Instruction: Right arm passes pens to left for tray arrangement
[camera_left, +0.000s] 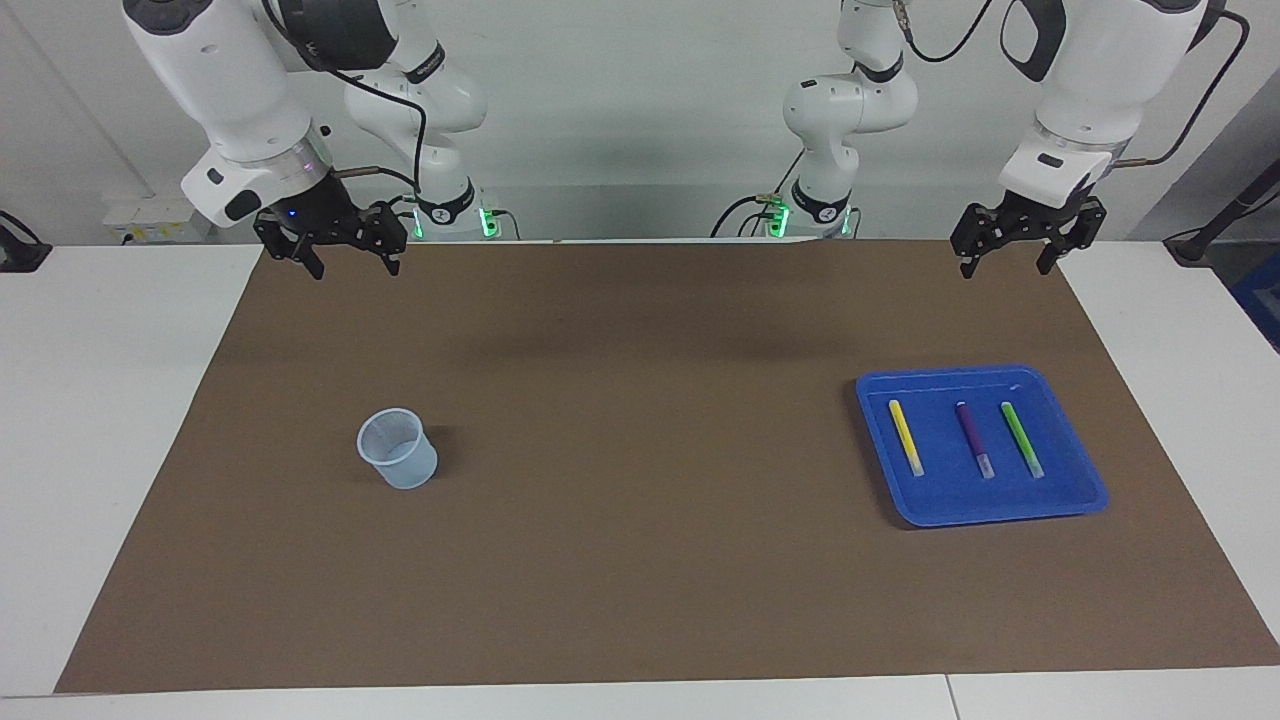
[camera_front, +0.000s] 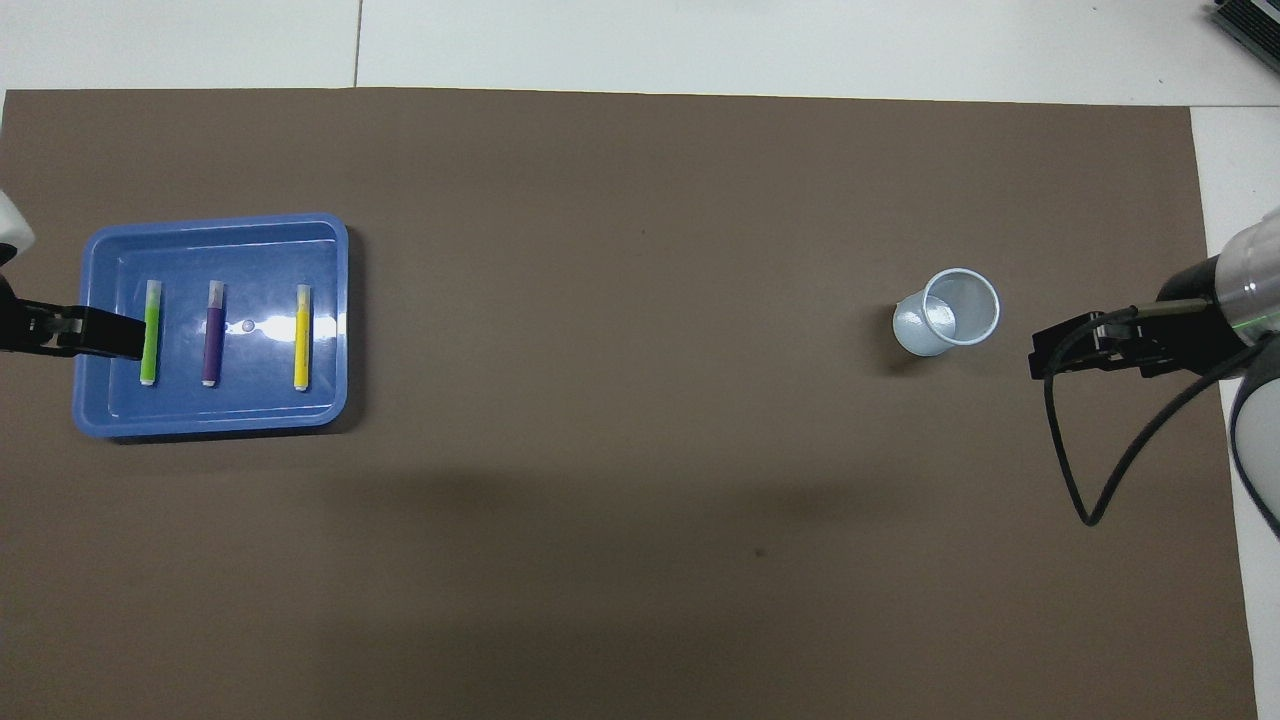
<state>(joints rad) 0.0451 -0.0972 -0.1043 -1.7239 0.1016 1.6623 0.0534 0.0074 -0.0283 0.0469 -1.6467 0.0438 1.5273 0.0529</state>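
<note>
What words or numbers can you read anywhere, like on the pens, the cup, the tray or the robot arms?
None can be read.
Pens: no print shows on the yellow, purple or green one.
Cup: faint marks on its wall, too small to read.
Tray: plain blue, no label.
Right arm: its black band carries pale lettering, too small to read.

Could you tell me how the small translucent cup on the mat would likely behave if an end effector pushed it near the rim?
The cup looks thin-walled and empty, so probably light and easily shoved. It stands upright, narrower at its base than at its rim, so a high push might tip it. Once on its side, it would likely roll in a curve.
</note>
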